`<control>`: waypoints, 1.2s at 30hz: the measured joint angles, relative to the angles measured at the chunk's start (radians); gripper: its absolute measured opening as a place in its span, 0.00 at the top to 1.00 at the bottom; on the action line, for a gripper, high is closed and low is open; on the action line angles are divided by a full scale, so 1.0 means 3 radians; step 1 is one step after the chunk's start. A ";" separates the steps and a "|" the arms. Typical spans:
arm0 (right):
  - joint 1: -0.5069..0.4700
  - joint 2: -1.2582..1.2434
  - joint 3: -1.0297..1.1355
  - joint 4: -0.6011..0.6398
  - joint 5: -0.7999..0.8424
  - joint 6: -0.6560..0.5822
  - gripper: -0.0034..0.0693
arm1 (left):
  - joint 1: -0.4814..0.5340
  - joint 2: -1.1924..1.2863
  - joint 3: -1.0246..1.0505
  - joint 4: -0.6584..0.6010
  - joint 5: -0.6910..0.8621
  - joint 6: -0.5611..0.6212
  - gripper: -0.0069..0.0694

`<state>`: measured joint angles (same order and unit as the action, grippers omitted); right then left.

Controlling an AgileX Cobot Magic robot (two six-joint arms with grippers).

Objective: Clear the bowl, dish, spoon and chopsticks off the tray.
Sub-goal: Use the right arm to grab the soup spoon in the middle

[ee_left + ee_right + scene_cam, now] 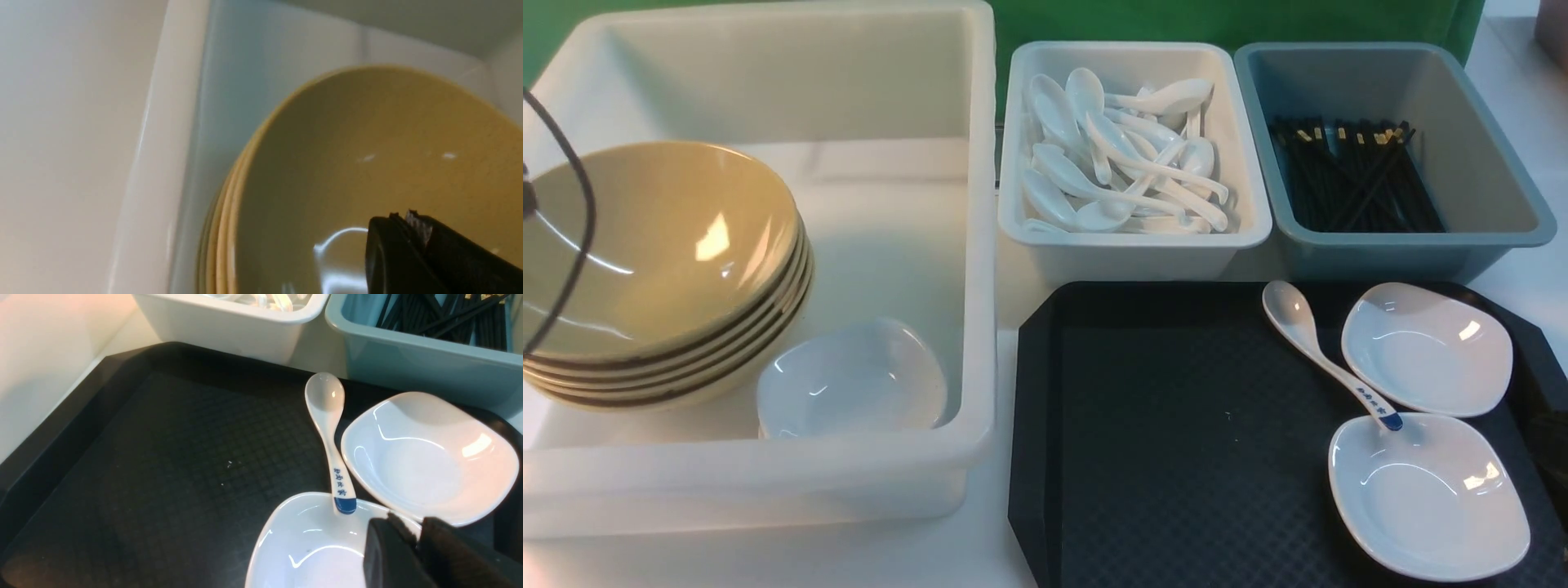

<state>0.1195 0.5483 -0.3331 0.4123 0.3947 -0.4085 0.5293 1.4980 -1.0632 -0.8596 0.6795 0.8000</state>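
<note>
The black tray carries the blue-tipped spoon and two white dishes. The spoon's handle tip rests on the rim of the near dish, and the far dish lies beside it. My right gripper hovers over the near dish's rim, its jaws a narrow gap apart and empty. The yellow bowl tops a stack in the big white tub. My left gripper hangs shut and empty above it. Black chopsticks lie in the blue-grey tub, none on the tray.
White dishes are stacked in the big tub beside the bowls. Behind the tray stand a white tub of plain spoons and the blue-grey tub. A dark cable crosses the far left. Neither gripper shows in the front view.
</note>
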 joint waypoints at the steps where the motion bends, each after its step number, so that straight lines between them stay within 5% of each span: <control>1: 0.0000 0.0000 0.0000 0.0000 0.0000 0.0000 0.75 | 0.0000 0.0063 0.0000 0.0000 0.0000 -0.0003 0.92; 7: 0.0000 0.0000 0.0000 0.0000 -0.0004 -0.0085 0.75 | -0.0076 0.0112 0.0000 -0.0101 0.0159 -0.0118 0.92; 19: 0.0000 0.0456 -0.0460 -0.0011 0.0802 0.0048 0.66 | -0.1193 -0.1544 -0.0012 -0.0528 0.0152 0.0763 0.92; 27: 0.0000 0.1658 -0.1187 -0.0265 0.1047 0.0141 0.39 | -0.2273 -0.2159 0.1000 -0.0529 -0.0212 0.1693 0.92; 36: 0.0084 0.3011 -0.1680 -0.0195 0.0656 0.0124 0.39 | -0.2862 -0.2395 0.1896 -0.0502 -0.0156 0.1824 0.92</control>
<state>0.1445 1.4516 -0.8371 0.3537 0.5916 -0.3715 -0.3292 0.7795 -0.4944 -1.0103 0.6327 1.3470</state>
